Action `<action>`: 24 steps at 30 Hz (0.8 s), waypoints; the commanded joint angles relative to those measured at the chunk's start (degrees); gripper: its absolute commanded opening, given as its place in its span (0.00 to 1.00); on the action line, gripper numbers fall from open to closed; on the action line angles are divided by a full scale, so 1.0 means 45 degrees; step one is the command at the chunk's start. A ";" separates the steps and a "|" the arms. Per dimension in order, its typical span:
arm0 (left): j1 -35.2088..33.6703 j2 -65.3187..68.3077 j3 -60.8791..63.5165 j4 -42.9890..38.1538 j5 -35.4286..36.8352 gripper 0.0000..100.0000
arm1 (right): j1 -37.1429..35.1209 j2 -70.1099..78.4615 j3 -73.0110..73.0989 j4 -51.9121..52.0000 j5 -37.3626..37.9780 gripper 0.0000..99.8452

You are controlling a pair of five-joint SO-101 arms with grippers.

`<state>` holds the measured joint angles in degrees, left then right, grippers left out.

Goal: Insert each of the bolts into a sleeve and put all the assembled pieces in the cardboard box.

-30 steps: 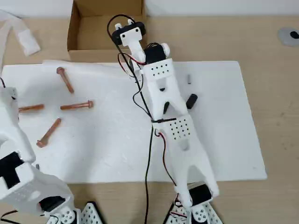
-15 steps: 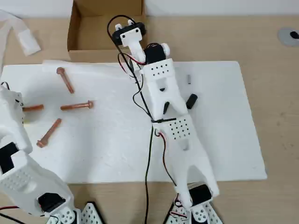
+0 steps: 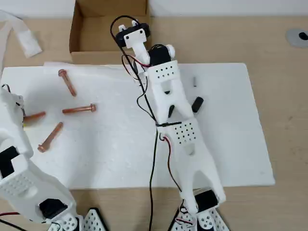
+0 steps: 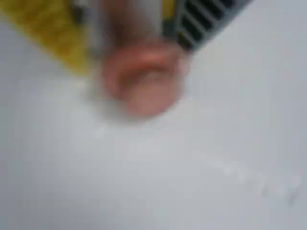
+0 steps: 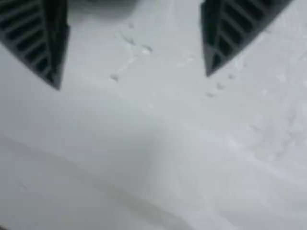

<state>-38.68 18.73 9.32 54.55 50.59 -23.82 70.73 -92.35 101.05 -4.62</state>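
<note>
From above, a white foam sheet [image 3: 110, 154] covers most of the wooden tabletop [image 3: 284, 96]. The cardboard box [image 3: 74, 34] stands open just past the sheet's far edge, near its far left corner. A white scrap [image 3: 29, 42] lies off that same corner, and a grey disc [image 3: 297, 36] lies well off the far right one. The right arm [image 3: 178, 115] stretches from the sheet's near edge across its middle to the far edge, with black and red cables trailing beside it. It lies between the bolts on the sheet's left half and two small pieces on its right half: a small grey piece [image 3: 195, 82] and a dark piece [image 3: 197, 104]. Whether these are sleeves cannot be told.

Three loose bolts [image 3: 79, 109] lie well apart on the sheet's left half. They are copper-coloured, each with a slim shank and a rounded head. The left arm [image 3: 19, 178] stands over the sheet's left edge, and a fourth bolt [image 3: 36, 116] pokes out from under its head, slightly tilted.

The left wrist view is heavily blurred. The left gripper [image 4: 134, 52] hangs close over the foam sheet. Its fingers [image 4: 206, 21] — one dark and ribbed, the other side showing yellow — sit narrow on either side of the fourth bolt [image 4: 144, 81], apparently clamping it. The bolt's pinkish-copper head juts out past the tips, just above the sheet.

In the right wrist view, the right gripper [image 5: 132, 79] hangs over bare, dimpled foam sheet with its two dark ribbed fingers [image 5: 41, 38] spread wide.
</note>
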 commanded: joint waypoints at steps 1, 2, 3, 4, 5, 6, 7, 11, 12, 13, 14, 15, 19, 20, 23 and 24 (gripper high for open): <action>-0.0098 0.0381 -0.1074 -0.0234 -0.0254 0.01 | -0.0166 -0.1319 -0.0674 0.0234 -0.0039 0.23; -0.0117 0.0381 -0.1074 -0.0234 -0.0254 0.01 | -0.0166 -0.1319 -0.0674 0.0234 -0.0039 0.23; -0.0176 0.0381 -0.1074 -0.0215 -0.0254 0.00 | -0.0166 -0.1319 -0.0674 0.0234 -0.0039 0.23; -0.0215 0.0381 -0.1074 -0.0215 -0.0254 0.00 | -0.0166 -0.1319 -0.0674 0.0234 -0.0039 0.23; -0.0254 0.0381 -0.1094 -0.0215 -0.0293 0.00 | -0.0166 -0.1319 -0.0674 0.0234 -0.0039 0.23; -0.0313 0.0303 -0.1094 -0.0215 -0.0488 0.00 | -0.0166 -0.1338 -0.0674 0.0234 -0.0039 0.23; -0.0332 0.0264 -0.1094 -0.0195 -0.0977 0.01 | -0.0166 -0.1377 -0.0674 0.0254 -0.0039 0.23; -0.0313 0.0029 -0.2051 0.1407 -0.3419 0.00 | -0.0166 -0.2276 -0.0635 0.0293 -0.0117 0.23; -0.0293 -0.0107 -0.2481 0.2071 -0.4415 0.00 | -0.0166 -0.2549 -0.0615 0.0293 -0.0117 0.23; -0.0274 -0.0244 -0.2872 0.2676 -0.5548 0.00 | -0.0166 -0.2862 -0.0596 0.0313 -0.0137 0.23; -0.0156 -0.0400 -0.3321 0.3165 -0.6466 0.00 | -0.0166 -0.3194 -0.0557 0.0313 -0.0137 0.23; 0.0020 -0.0596 -0.3770 0.3653 -0.7072 0.00 | -0.0166 -0.3468 -0.0537 0.0313 -0.0156 0.23; 0.0781 -0.1553 -0.5451 0.5822 -0.8811 0.01 | -0.0088 -0.4581 0.0322 0.0332 -0.1309 0.23; 0.1035 -0.1885 -0.5724 0.6291 -0.9143 0.01 | -0.0088 -0.4933 0.0850 0.0332 -0.1504 0.23; 0.1778 -0.3057 -0.5900 0.7306 -1.0335 0.01 | -0.0127 -0.6398 0.2862 0.0332 -0.1993 0.23; 0.2051 -0.3507 -0.5822 0.7600 -1.0706 0.01 | -0.0147 -0.6965 0.3741 0.0332 -0.2129 0.23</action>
<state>-33.14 10.64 -13.27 85.05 6.81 -23.82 49.36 -83.03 101.23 -12.26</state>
